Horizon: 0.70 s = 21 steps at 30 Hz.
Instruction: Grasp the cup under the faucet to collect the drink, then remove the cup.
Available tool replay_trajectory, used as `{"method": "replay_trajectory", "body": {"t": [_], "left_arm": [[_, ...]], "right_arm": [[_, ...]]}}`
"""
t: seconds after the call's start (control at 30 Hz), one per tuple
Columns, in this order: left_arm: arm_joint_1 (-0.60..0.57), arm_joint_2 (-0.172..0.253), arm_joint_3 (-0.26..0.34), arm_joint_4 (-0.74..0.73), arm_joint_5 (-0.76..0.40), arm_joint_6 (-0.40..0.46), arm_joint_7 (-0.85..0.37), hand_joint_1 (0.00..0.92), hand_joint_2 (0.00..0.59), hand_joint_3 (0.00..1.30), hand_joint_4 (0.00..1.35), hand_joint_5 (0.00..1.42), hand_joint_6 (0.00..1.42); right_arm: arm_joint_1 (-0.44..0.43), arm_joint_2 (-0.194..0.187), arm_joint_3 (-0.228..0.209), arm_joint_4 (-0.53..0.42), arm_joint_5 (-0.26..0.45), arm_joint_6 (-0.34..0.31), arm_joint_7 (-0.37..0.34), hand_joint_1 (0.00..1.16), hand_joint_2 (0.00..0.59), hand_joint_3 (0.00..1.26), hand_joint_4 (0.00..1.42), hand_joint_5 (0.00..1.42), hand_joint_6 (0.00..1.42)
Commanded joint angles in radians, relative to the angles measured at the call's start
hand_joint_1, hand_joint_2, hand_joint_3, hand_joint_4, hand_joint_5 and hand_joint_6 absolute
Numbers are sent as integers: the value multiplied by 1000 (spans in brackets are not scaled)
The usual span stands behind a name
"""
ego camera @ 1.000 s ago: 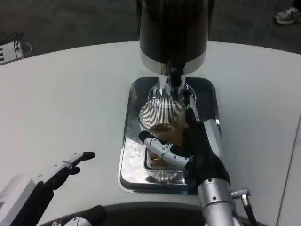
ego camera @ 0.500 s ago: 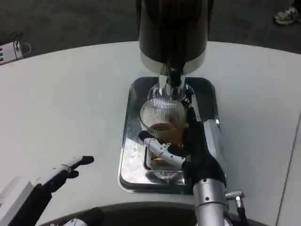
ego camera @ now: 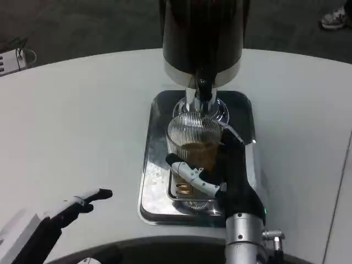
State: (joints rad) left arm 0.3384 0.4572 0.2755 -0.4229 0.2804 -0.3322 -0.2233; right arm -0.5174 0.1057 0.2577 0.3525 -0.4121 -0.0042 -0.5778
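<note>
Right hand [ego camera: 234,179] is wrapped around the ribbed clear glass cup [ego camera: 193,144], its white-and-black fingers [ego camera: 190,171] curling across the near side of the glass while the black palm presses in from the right, but the hand is still closing and the grasp is not yet firm. The cup stands upright under the black faucet spout [ego camera: 202,91] of the tall dark drink dispenser with its chrome band [ego camera: 202,38], and there is amber liquid [ego camera: 195,149] sitting in the lower part of the glass. Whether the cup's base touches the tray is hidden by the fingers. All of this is above the shiny rectangular metal drip tray [ego camera: 154,187], which lies on the white round counter [ego camera: 77,121] directly before the dispenser. Over on the near left, the left hand [ego camera: 77,201] hangs above the counter, well apart from the tray, fingers extended toward the right, loose and holding nothing. At the far left edge a white power strip with a cable [ego camera: 14,60] lies on the dark floor, and a sneaker [ego camera: 335,19] shows at the top right corner.
</note>
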Motion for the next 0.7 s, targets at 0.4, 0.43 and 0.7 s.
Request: {"method": "replay_trajectory", "body": {"t": [0.4, 0.43, 0.7], "left_arm": [[-4, 17, -6, 19, -12, -5, -15, 0, 76, 263, 164, 232, 239], [-5, 16, -8, 21, -12, -5, -15, 0, 76, 263, 164, 232, 239], [-34, 15, -33, 46, -10, -10, -10, 0, 75, 264, 172, 234, 239]], "right_arm": [[-28, 140, 12, 60, 54, -39, -118, 927, 238, 801, 977, 968, 837], [-19, 137, 14, 47, 56, -45, -123, 925, 239, 846, 1023, 1020, 905], [57, 104, 46, -88, 75, -47, -86, 962, 235, 1125, 1348, 1347, 1279]]}}
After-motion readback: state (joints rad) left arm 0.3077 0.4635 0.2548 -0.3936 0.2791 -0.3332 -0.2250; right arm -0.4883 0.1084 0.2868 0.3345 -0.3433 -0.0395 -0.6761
